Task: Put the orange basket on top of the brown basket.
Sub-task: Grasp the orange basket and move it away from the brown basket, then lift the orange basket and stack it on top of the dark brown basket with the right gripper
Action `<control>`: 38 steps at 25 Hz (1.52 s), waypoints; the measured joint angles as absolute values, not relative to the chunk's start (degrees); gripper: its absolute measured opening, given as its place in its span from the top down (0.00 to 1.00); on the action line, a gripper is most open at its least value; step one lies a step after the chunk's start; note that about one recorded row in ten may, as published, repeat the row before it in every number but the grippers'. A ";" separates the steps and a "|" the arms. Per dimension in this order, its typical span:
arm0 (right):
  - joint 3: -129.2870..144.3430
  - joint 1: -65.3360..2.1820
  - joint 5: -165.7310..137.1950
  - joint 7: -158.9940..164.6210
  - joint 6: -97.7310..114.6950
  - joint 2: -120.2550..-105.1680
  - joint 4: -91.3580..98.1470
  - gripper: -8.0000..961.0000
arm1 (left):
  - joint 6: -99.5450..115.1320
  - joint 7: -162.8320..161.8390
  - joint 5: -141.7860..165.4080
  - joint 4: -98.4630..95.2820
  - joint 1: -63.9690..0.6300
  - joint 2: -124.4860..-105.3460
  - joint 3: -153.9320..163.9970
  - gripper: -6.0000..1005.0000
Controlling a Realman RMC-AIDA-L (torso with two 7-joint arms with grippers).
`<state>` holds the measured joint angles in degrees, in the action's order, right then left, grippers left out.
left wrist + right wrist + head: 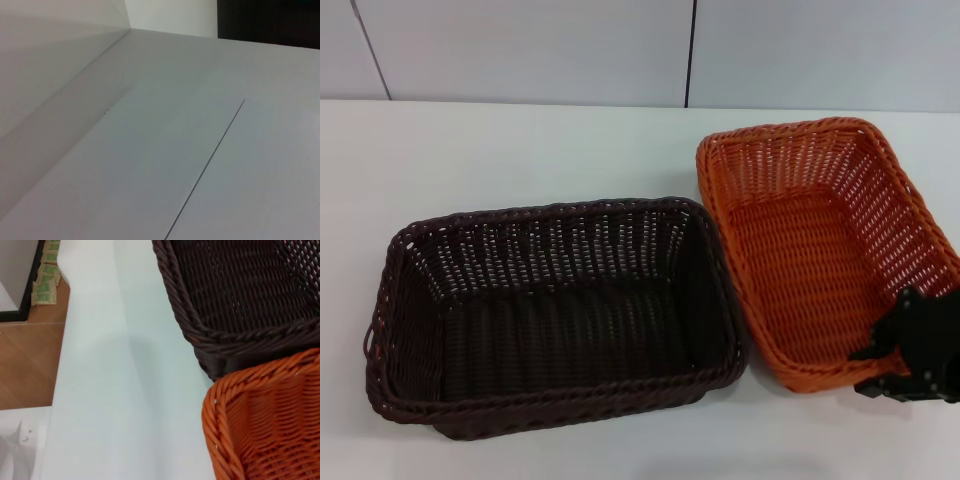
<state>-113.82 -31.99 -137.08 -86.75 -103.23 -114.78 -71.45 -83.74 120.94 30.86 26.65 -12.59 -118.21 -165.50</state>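
Observation:
The orange basket point(820, 250) stands on the white table point(520, 150) at the right, and its near corner shows at the lower right of the right wrist view point(265, 425). The brown basket point(555, 310) stands to its left, side against side, and also shows in the right wrist view point(240, 295). My right gripper point(895, 362) sits at the orange basket's near right corner, one finger inside the rim and one outside, closing on the rim. The basket rests on the table. My left gripper is out of view; its wrist view shows white surfaces point(150, 150) and a black area at the top right.
A white wall point(620, 50) rises behind the table. In the right wrist view the table's near edge point(60, 365) drops to a wooden floor point(25, 360). Bare tabletop lies left of and behind the brown basket.

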 joint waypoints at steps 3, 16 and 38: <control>-113.84 -31.83 -137.15 -86.75 -103.25 -115.22 -72.64 0.72 | -83.94 120.94 30.43 26.63 -12.48 -118.18 -165.50 0.35; -114.64 -27.65 -137.61 -85.29 -104.21 -118.22 -87.11 0.80 | -83.84 120.94 30.19 26.54 -11.75 -117.96 -165.50 0.35; -112.90 -22.72 -133.60 -78.66 -104.24 -118.95 -111.02 0.82 | -84.48 120.41 30.23 26.72 -10.28 -117.86 -165.50 0.35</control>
<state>-112.90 -22.72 -133.60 -78.66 -104.24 -118.95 -111.02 -84.48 120.41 30.23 26.72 -10.28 -117.86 -165.50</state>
